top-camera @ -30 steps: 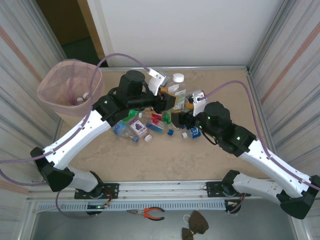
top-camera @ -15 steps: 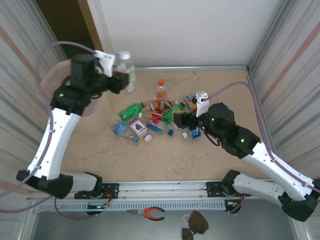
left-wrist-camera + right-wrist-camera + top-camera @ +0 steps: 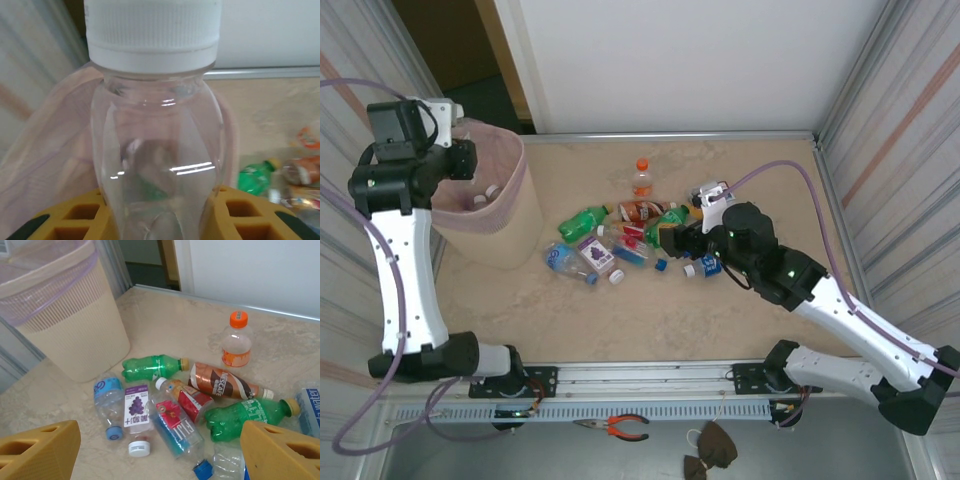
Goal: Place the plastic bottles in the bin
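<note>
Overhead, left gripper [image 3: 460, 165] hangs at bin [image 3: 515, 225], bottles [image 3: 620, 235] heaped beside right gripper [image 3: 675, 238]; left wrist: pads [image 3: 85, 215] pinch clear bottle [image 3: 157, 150] low on its body, likely light, slick, crushable; right wrist: fingers [image 3: 37, 450] wide apart, empty, above them.

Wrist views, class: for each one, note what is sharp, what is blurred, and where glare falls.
Left wrist view: the clear bottle sits very close, with white glare streaks on its body; the bin and green bottle behind it are blurred. Right wrist view: evenly lit, no strong glare; the brown-labelled bottle has print that reads sharply, while the near yellow fingers look slightly soft.
</note>
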{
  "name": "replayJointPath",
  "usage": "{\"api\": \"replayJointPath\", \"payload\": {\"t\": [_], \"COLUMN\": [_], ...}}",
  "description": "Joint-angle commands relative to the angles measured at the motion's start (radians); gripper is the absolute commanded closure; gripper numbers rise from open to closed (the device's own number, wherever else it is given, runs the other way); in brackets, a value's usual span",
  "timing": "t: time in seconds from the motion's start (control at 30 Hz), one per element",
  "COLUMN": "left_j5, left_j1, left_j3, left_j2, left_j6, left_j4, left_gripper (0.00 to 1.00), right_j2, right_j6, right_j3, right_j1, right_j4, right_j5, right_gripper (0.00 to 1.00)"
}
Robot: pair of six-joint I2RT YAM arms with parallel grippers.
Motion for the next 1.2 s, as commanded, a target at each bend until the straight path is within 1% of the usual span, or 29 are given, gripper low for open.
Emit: {"api": "replayJointPath", "payload": {"t": [0.0, 0.17, 0.2, 0.3, 0.43, 0.53, 0.7, 0.8, 0.97, 1.17], "left_j5": [-0.152, -0.259, -0.277, -0.331, -0.359, -0.402, -0.438, -0.431, -0.380, -0.268], "left_j1": [0.005, 0.007, 0.008, 0.010, 0.011, 0.012, 0.015, 0.018, 0.019, 0.018], "left_j3": [0.022, 0.021, 0.020, 0.014, -0.015, -0.044, -0.158, -0.209, -0.266, -0.265], "left_j2": [0.057, 0.142, 0.160, 0.215, 0.261, 0.302, 0.351, 0.379, 0.440, 0.525], "left_j6": [0.080, 0.132, 0.145, 0.177, 0.201, 0.211, 0.209, 0.202, 0.194, 0.188], "left_j4": [-0.071, -0.079, -0.079, -0.076, -0.041, -0.016, 0.051, 0.079, 0.097, 0.056], "left_gripper": [0.63, 0.63, 0.63, 0.63, 0.62, 0.62, 0.59, 0.59, 0.57, 0.55], "right_j2": [0.014, 0.019, 0.045, 0.055, 0.061, 0.063, 0.071, 0.078, 0.081, 0.076], "right_j6": [-0.016, -0.018, -0.018, -0.016, -0.013, -0.010, -0.009, -0.007, -0.003, 0.011], "right_j3": [0.045, 0.056, 0.058, 0.060, 0.055, 0.052, 0.047, 0.043, 0.036, 0.023], "right_j1": [-0.008, -0.022, -0.025, -0.032, -0.041, -0.051, -0.073, -0.088, -0.103, -0.109], "right_j4": [0.015, 0.018, 0.019, 0.023, 0.023, 0.026, 0.031, 0.040, 0.046, 0.057], "right_j5": [-0.026, -0.052, -0.056, -0.070, -0.084, -0.095, -0.117, -0.135, -0.151, -0.156], "right_gripper": [0.18, 0.18, 0.18, 0.18, 0.18, 0.18, 0.17, 0.17, 0.17, 0.17]}}
